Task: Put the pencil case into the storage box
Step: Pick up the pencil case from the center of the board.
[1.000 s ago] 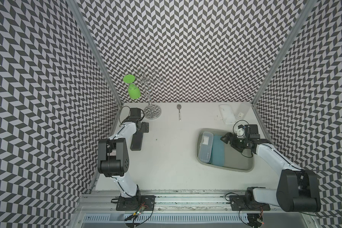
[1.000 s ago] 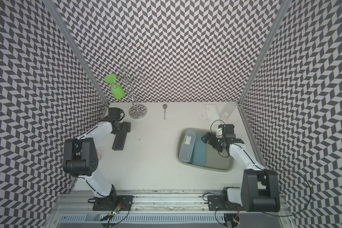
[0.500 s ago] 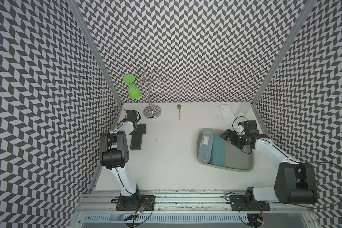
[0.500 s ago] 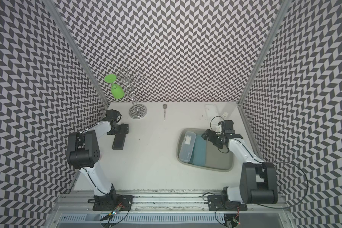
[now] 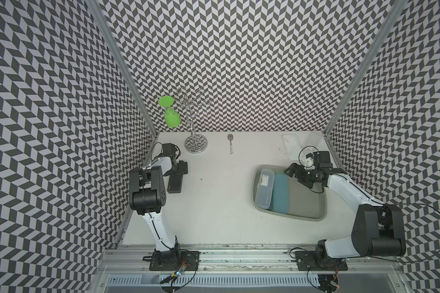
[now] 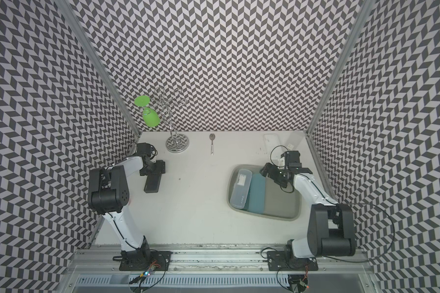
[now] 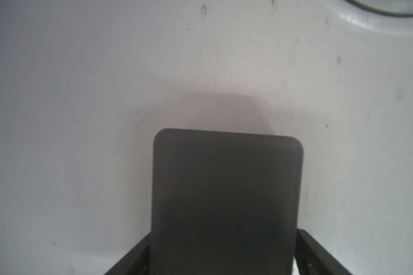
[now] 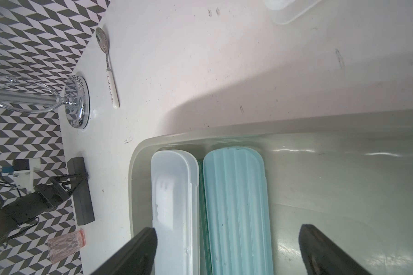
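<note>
A black pencil case (image 5: 175, 181) (image 6: 153, 183) lies flat on the white table at the left. My left gripper (image 5: 179, 167) (image 7: 225, 233) straddles its far end. It is open, with a finger close along each long side of the pencil case (image 7: 224, 185) and a sliver of table showing at one finger. The grey-olive storage box (image 5: 305, 203) (image 8: 320, 147) sits at the right. It holds a white translucent case (image 5: 264, 187) (image 8: 174, 202) and a teal case (image 5: 280, 192) (image 8: 236, 202) side by side. My right gripper (image 5: 294, 176) (image 8: 227, 229) hangs open over the box's far end, holding nothing.
A chrome glass rack (image 5: 194, 145) with a green glass (image 5: 172, 119) stands at the back left. A spoon (image 5: 230, 144) lies at the back middle and a clear lid (image 5: 291, 147) at the back right. A pink cup (image 8: 66, 245) lies by the left wall.
My left arm has folded up and its gripper has settled over the black case's far end, the jaws narrowing. The right gripper has drawn back slightly over the box.
</note>
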